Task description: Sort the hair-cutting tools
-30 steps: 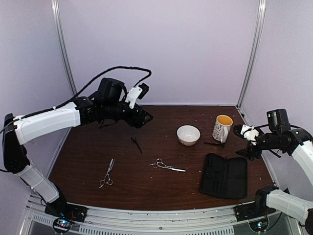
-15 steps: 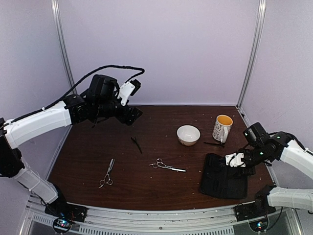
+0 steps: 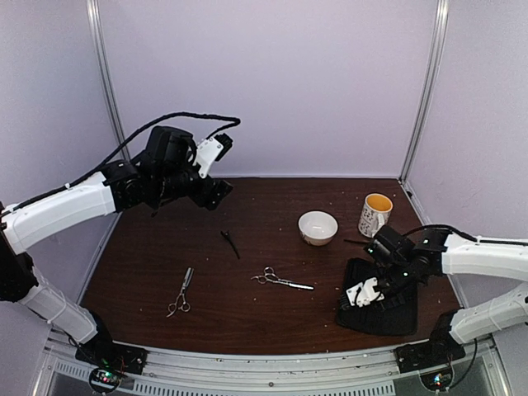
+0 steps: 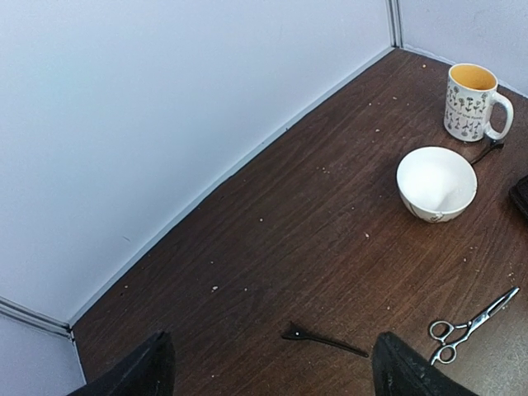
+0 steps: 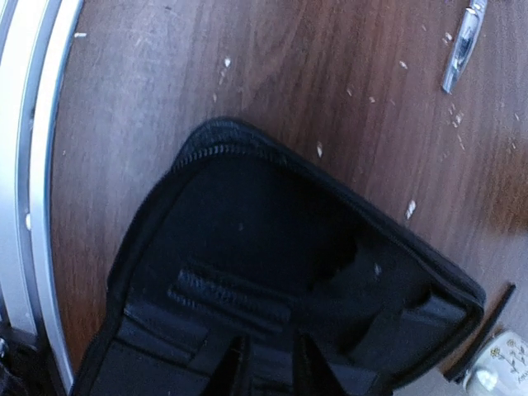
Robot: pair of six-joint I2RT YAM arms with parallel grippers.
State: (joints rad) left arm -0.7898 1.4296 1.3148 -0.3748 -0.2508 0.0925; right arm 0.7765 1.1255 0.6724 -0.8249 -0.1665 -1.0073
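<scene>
Two silver scissors lie on the brown table, one at the front left (image 3: 180, 293) and one in the middle (image 3: 282, 280). A thin black stick piece (image 3: 230, 242) lies behind them, and a second one (image 3: 360, 242) rests beside the mug. My left gripper (image 3: 216, 191) hangs high at the back left, open and empty. In its wrist view the black stick (image 4: 322, 338) lies between its spread fingers, far below. My right gripper (image 3: 355, 299) is low over the black case (image 3: 388, 301). Its dark fingers (image 5: 236, 367) stand close together against the case (image 5: 272, 272); whether they pinch it is unclear.
A white bowl (image 3: 318, 227) and a patterned mug (image 3: 375, 214) stand at the back right, also seen as bowl (image 4: 436, 183) and mug (image 4: 472, 101) in the left wrist view. White walls enclose the back and sides. A metal rail (image 5: 29, 206) runs along the near edge.
My right arm swung down from beside the mug to the case's near-left part, and its fingers drew together. My left arm pulled back and left, staying open.
</scene>
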